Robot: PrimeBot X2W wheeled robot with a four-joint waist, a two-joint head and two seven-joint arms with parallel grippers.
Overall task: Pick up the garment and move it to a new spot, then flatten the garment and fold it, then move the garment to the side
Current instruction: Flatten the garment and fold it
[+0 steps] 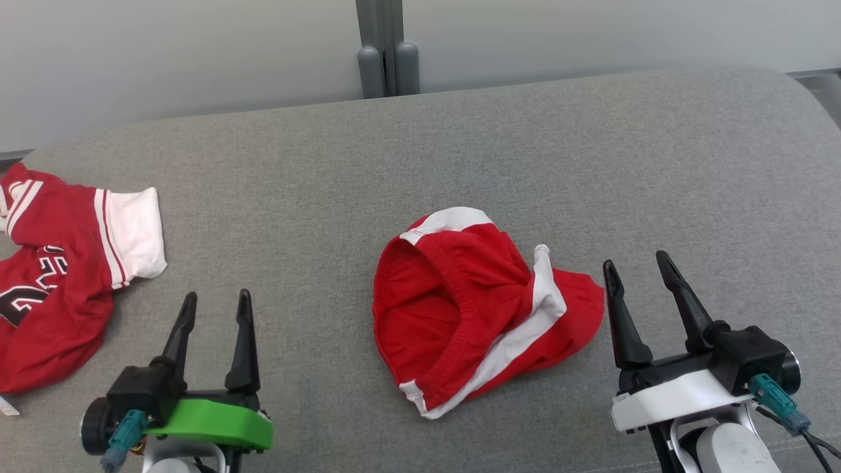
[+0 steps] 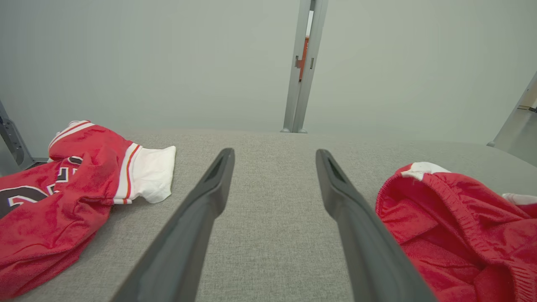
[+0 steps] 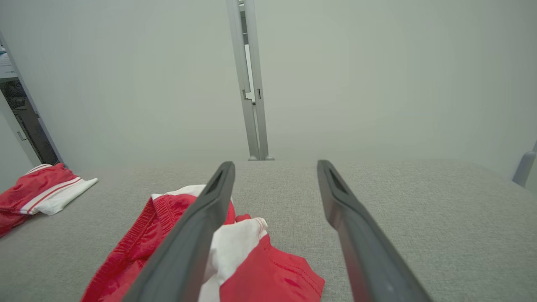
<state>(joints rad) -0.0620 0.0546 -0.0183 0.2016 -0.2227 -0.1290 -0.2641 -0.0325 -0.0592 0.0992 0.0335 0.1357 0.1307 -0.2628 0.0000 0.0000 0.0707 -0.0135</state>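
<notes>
The garment (image 1: 479,309) is a crumpled pair of red shorts with white side stripes, lying in a heap at the centre of the grey cushion (image 1: 460,144). Its elastic waistband gapes upward. My right gripper (image 1: 637,263) stands open just right of the heap, nothing between its fingers. In the right wrist view the shorts (image 3: 260,268) lie under and left of the left finger (image 3: 201,226). My left gripper (image 1: 217,302) is open well left of the shorts, over bare fabric. The left wrist view shows the shorts (image 2: 461,226) beyond its right finger (image 2: 352,214).
A red jersey (image 1: 59,289) with white trim and dark numbers lies rumpled at the cushion's left edge, also in the left wrist view (image 2: 63,197). A grey post (image 1: 387,46) stands against the pale wall behind the cushion.
</notes>
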